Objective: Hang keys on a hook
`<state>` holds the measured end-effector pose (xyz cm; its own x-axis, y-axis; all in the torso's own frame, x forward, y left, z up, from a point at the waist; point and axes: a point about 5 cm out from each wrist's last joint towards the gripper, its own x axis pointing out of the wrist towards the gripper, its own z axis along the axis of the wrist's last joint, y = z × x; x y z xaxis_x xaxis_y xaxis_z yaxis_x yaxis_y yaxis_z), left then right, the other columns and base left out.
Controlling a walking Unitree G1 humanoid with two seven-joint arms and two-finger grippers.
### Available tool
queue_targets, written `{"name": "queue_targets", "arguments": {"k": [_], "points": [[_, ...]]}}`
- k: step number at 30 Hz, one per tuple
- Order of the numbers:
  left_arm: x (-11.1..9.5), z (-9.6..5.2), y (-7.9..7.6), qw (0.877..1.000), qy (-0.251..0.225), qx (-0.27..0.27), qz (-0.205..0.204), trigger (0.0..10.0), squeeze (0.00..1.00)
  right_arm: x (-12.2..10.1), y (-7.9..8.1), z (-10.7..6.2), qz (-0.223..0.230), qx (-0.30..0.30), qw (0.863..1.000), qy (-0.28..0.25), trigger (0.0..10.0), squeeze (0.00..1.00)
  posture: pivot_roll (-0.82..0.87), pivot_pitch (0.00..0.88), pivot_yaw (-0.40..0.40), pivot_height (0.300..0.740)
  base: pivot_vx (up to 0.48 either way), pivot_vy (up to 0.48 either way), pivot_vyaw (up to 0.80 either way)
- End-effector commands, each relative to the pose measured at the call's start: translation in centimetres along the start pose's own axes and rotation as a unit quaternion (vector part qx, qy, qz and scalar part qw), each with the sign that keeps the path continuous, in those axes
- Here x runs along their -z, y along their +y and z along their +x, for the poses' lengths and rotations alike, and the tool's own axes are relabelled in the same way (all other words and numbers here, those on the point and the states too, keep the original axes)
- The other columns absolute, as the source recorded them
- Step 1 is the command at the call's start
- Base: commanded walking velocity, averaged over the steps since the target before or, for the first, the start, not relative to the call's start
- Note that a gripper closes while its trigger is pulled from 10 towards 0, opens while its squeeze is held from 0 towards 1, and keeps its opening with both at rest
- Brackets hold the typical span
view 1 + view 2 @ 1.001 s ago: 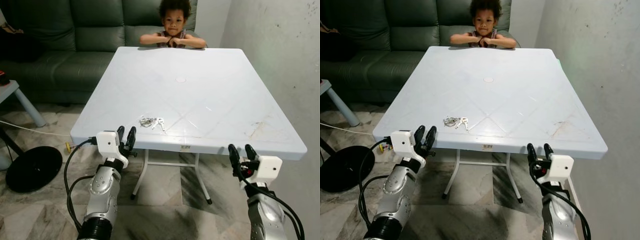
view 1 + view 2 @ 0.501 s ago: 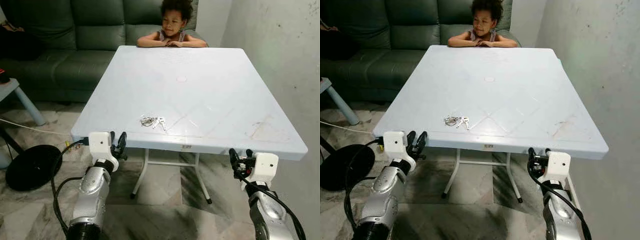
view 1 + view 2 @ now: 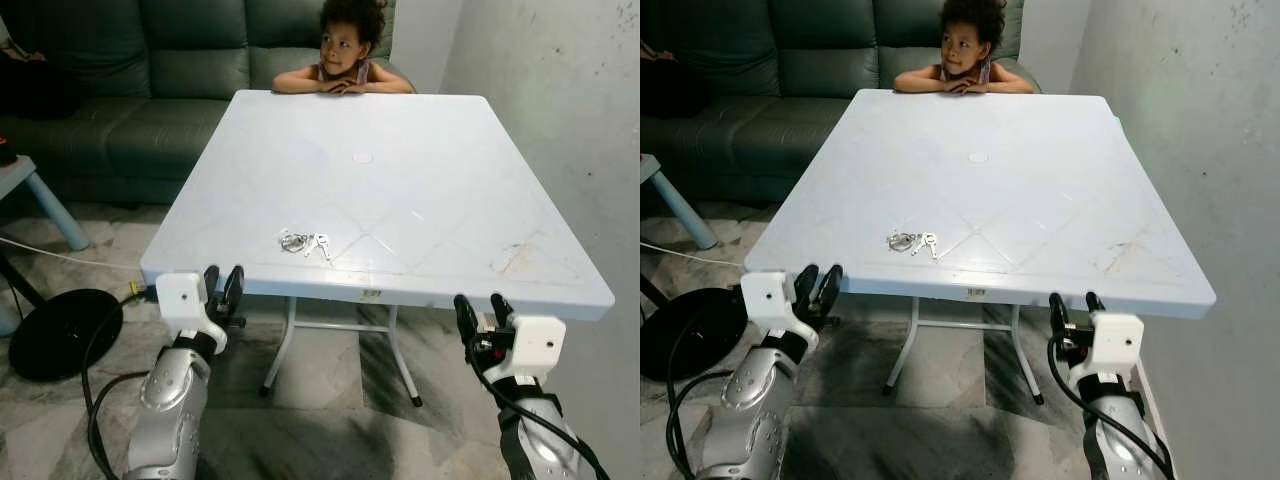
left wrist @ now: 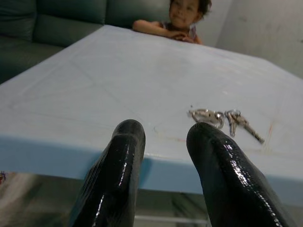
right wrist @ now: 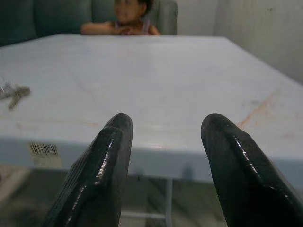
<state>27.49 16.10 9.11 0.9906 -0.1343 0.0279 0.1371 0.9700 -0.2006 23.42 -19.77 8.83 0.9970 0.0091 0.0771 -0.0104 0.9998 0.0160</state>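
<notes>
Left eye view, left arm: the silver forearm rises from the lower edge of the picture, wrist bent so the left gripper (image 3: 223,284) points level and forward at the near edge of the table (image 3: 430,190), just above its rim.
Left gripper jaws: the two black fingers (image 4: 120,161) stand a narrow gap apart with nothing between them; in the left wrist view they look straight across the tabletop.
Right arm: it comes up the same way on the other side, black cable looping beside it, with the right gripper (image 3: 478,311) at and slightly higher than the near edge of the table toward its right corner.
Right gripper jaws: parted wider than the left pair, holding nothing; the right wrist view sights along them over the table's rim.
Keys: a small bunch of keys (image 3: 304,243) lies flat on the white tabletop, near the front edge and left of the middle, ahead of the left gripper and a little to its right, not touched by either gripper.
Keys' axis: the ring end sits to the robot's left and the key blades fan out to the right and slightly toward the robot, so the bunch runs roughly along the table's near edge.
Far side: a person (image 3: 345,50) leans folded arms on the far edge of the table.
Behind: a dark green sofa (image 3: 130,80).
Right of table: a pale wall (image 3: 560,110).
</notes>
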Motion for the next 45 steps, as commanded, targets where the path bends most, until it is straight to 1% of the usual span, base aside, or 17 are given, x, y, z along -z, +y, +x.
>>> {"name": "queue_targets", "arguments": {"k": [1, 6, 10, 11, 14, 22, 28, 32, 34, 37, 39, 45], "points": [[-0.7, 0.1, -0.3, 1.000, -0.010, 0.010, 0.001, 10.0, 0.00, -1.0, 0.4, 0.3, 0.004, -0.007, 1.000, -0.020, 10.0, 0.00, 0.06, 0.000, -0.017, 0.740, 0.000, 0.000, 0.00], [-0.8, 0.4, -0.5, 1.000, -0.004, 0.019, -0.003, 10.0, 0.00, -1.4, 0.5, 0.6, 0.006, -0.011, 1.000, -0.024, 10.0, 0.00, 0.06, 0.000, -0.017, 0.740, 0.000, 0.073, 0.00], [-0.8, 0.5, -0.6, 1.000, -0.002, 0.018, -0.007, 10.0, 0.00, -1.8, 0.6, 0.8, 0.009, -0.014, 0.999, -0.030, 10.0, 0.00, 0.06, 0.000, -0.019, 0.740, 0.000, 0.450, 0.00], [-0.7, 0.5, -0.7, 1.000, 0.001, 0.020, -0.002, 10.0, 0.00, -1.8, 0.6, 0.8, 0.010, -0.014, 0.999, -0.028, 10.0, 0.00, 0.06, 0.000, -0.020, 0.740, 0.000, 0.480, 0.00], [-0.6, 0.7, -0.9, 1.000, 0.002, 0.019, -0.010, 10.0, 0.00, -1.0, 0.5, 0.5, 0.006, -0.013, 1.000, -0.014, 10.0, 0.00, 0.06, 0.000, -0.021, 0.740, 0.000, 0.480, 0.00], [-1.0, 1.3, -1.1, 1.000, -0.001, 0.021, -0.012, 10.0, 0.00, -1.4, 0.7, 1.0, 0.011, -0.014, 1.000, -0.019, 10.0, 0.00, 0.06, 0.000, -0.021, 0.740, 0.000, 0.480, 0.00], [-1.2, 1.5, -1.0, 1.000, -0.003, 0.019, -0.011, 10.0, 0.00, -1.6, 0.7, 1.2, 0.011, -0.013, 1.000, -0.023, 10.0, 0.00, 0.06, 0.000, -0.019, 0.740, 0.000, 0.480, 0.00], [-1.1, 1.6, -0.9, 1.000, -0.001, 0.007, -0.014, 10.0, 0.00, -1.5, 0.6, 1.1, 0.010, -0.013, 1.000, -0.021, 10.0, 0.00, 0.06, 0.000, -0.019, 0.740, 0.000, 0.448, 0.00], [-0.9, 1.6, -0.8, 1.000, 0.009, 0.001, -0.002, 10.0, 0.00, -1.6, 0.7, 1.1, 0.010, -0.014, 1.000, -0.021, 10.0, 0.00, 0.06, 0.000, -0.019, 0.740, 0.000, 0.000, 0.00], [-0.6, 1.7, -0.9, 1.000, 0.021, -0.003, 0.001, 10.0, 0.00, -1.6, 0.7, 1.2, 0.010, -0.015, 1.000, -0.020, 10.0, 0.00, 0.06, 0.000, -0.023, 0.740, 0.000, 0.000, 0.00], [-0.4, 1.7, -0.9, 0.999, 0.026, 0.001, 0.023, 10.0, 0.00, -1.6, 0.7, 1.2, 0.009, -0.016, 1.000, -0.021, 10.0, 0.00, 0.06, 0.000, -0.023, 0.740, 0.000, 0.000, 0.00], [-0.1, 1.7, -0.8, 0.999, 0.034, 0.003, 0.030, 10.0, 0.00, -1.7, 0.8, 1.4, 0.006, -0.023, 1.000, -0.020, 10.0, 0.00, 0.06, 0.000, -0.026, 0.740, 0.000, 0.000, 0.00]]}}
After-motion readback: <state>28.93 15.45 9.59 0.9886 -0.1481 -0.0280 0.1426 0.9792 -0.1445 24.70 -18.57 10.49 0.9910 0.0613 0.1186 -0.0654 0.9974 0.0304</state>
